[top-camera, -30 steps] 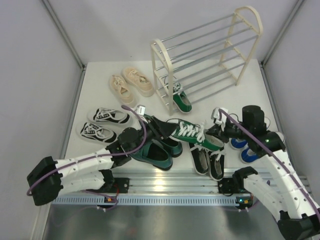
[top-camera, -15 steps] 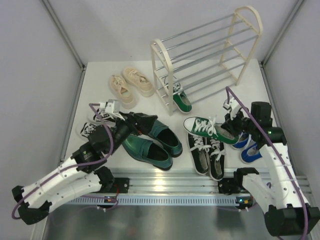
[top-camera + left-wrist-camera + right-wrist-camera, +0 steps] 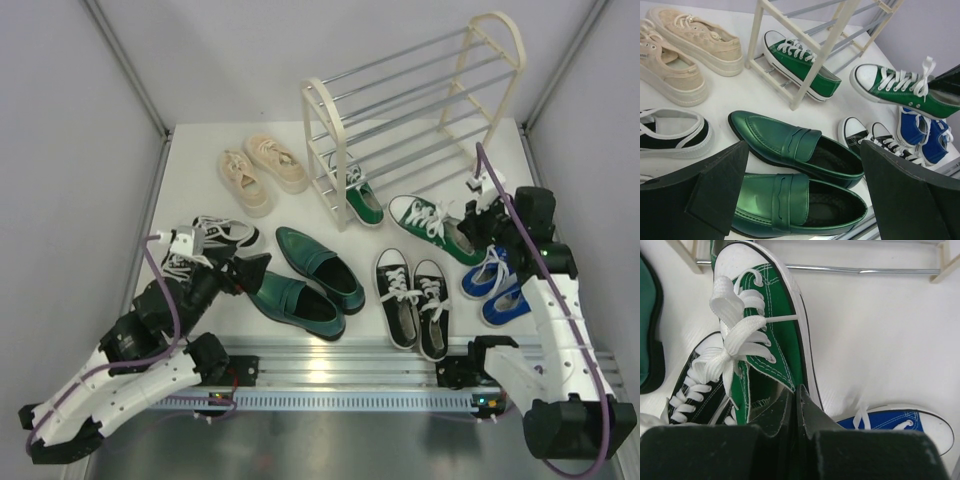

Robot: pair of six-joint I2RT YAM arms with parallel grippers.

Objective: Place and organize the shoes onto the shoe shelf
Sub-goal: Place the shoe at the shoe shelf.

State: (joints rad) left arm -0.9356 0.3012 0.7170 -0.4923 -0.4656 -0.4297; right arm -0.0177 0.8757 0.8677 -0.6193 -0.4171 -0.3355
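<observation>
A white table (image 3: 195, 170) carries scattered shoes and a cream-framed shoe shelf (image 3: 330, 150) with silver rods, standing at the far right corner. The right gripper (image 3: 466, 232) is pinched tight on the heel of a green canvas sneaker (image 3: 428, 220), which sits just in front of the shelf near the right edge, its toe pointing left. Whether its sole touches the table is unclear. Its mate (image 3: 362, 200) lies on the lowest rods. The left gripper (image 3: 246, 272) is spread wide and holds nothing, hovering by the dark green loafers (image 3: 305, 280) at the near edge. Cream sneakers (image 3: 262, 168) sit at the far left, striped sneakers (image 3: 218, 236) by the left edge, black sneakers (image 3: 410, 300) near the front, and blue sneakers (image 3: 495, 290) by the right edge.
</observation>
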